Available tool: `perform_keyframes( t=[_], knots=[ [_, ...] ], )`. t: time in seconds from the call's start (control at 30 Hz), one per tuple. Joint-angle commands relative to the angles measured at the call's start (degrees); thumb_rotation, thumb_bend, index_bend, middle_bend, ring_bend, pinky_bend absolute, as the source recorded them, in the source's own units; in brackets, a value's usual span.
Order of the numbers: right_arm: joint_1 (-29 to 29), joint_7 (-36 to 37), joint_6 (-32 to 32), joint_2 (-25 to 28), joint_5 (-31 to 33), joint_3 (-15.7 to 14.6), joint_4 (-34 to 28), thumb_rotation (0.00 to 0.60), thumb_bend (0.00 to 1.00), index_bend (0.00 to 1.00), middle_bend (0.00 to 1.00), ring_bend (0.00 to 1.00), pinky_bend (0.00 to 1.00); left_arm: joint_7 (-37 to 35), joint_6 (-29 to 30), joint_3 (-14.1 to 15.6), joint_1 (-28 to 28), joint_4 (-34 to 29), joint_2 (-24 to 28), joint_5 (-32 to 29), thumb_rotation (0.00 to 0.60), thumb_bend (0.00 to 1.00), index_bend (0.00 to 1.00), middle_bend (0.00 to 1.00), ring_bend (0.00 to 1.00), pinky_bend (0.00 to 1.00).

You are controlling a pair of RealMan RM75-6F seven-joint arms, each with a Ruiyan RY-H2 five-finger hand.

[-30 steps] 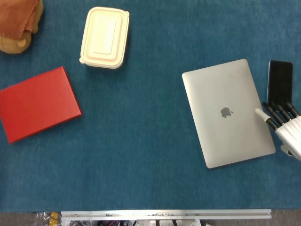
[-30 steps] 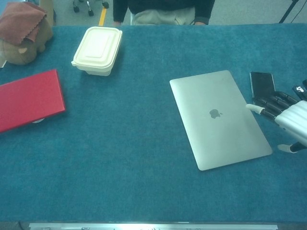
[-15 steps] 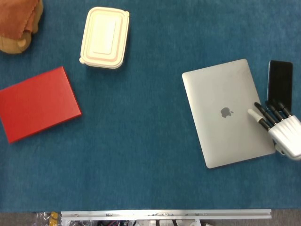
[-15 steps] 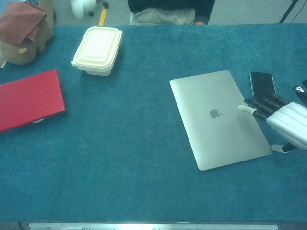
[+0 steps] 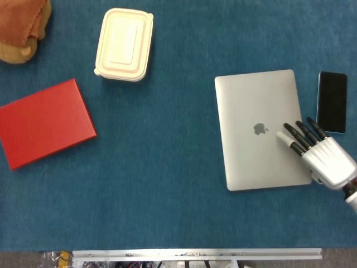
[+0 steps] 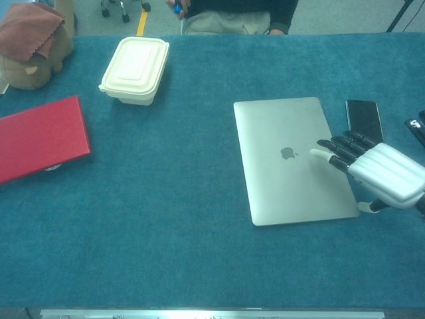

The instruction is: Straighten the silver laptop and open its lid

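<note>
Fingers (image 5: 297, 136) of the white right hand (image 5: 321, 156) lie flat and spread on the closed silver laptop (image 5: 256, 129), gripping nothing, near its right edge. That laptop lies square on the blue felt table (image 5: 167, 167), just left of a black phone (image 5: 332, 101).

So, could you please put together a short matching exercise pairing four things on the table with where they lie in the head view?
Things:
1. silver laptop
2. black phone
3. red book
4. cream lidded container

Places:
A. far left of the table, below the plush toy
B. right edge, beside the laptop's right side
C. top of the table, left of centre
D. right of centre, lid closed, under the fingers of the right hand

Pairs: 1-D, 2-B, 3-A, 4-C
</note>
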Motion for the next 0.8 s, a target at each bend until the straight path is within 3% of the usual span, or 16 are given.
perform_keyframes(
  t=[0.03,0.8],
  knots=[
    [0.6,-0.1,-0.4,-0.6,0.1,0.4,-0.3,0.600,0.08,0.00,0.00,0.00,0.02,-0.2,0.1,0.0,0.1,0.1,0.0,0.0,0.600,0.14,0.01,0.00,0.00,0.00],
    [7.6,-2.7,-5.0,-9.0,3.1,6.2,-3.2,0.600,0.09,0.00,0.00,0.00,0.02,-2.2,1.4,-0.6,1.1,1.4,0.3,-0.8,0.600,0.14,0.01,0.00,0.00,0.00]
  ],
)
